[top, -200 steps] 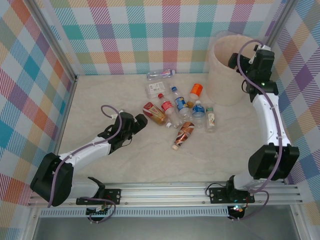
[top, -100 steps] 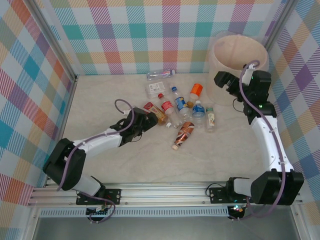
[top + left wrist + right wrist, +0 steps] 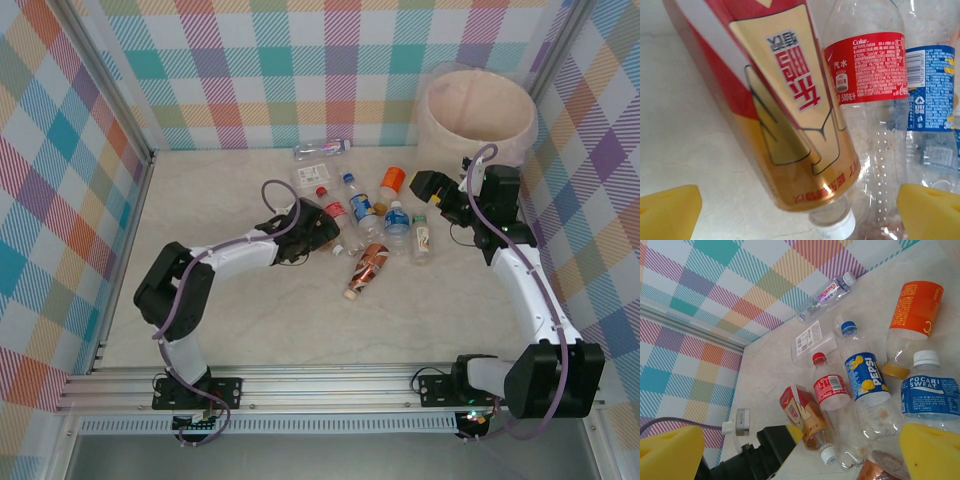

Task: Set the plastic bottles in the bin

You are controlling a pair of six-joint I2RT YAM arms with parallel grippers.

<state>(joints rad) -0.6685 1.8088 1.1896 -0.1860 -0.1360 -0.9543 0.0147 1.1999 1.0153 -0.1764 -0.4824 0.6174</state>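
Several plastic bottles lie in a cluster mid-table. My left gripper is open at the red-and-gold bottle. In the left wrist view that bottle runs down between my yellow fingertips, its white cap near my left gripper. A red-labelled Coke bottle lies against it. My right gripper hangs open and empty in front of the bin. In the right wrist view, my right gripper looks over the Pepsi bottle, the Coke bottle, the orange bottle and the Pocari bottle.
A brown bottle and a small green-capped one lie nearest the front. A clear purple-labelled bottle rests by the back wall, with a flattened clear one in front of it. Checked walls close the table on three sides.
My left gripper has reached right and forward up to the red-and-gold bottle. My right gripper has come away from over the bin, down and left towards the bottles.
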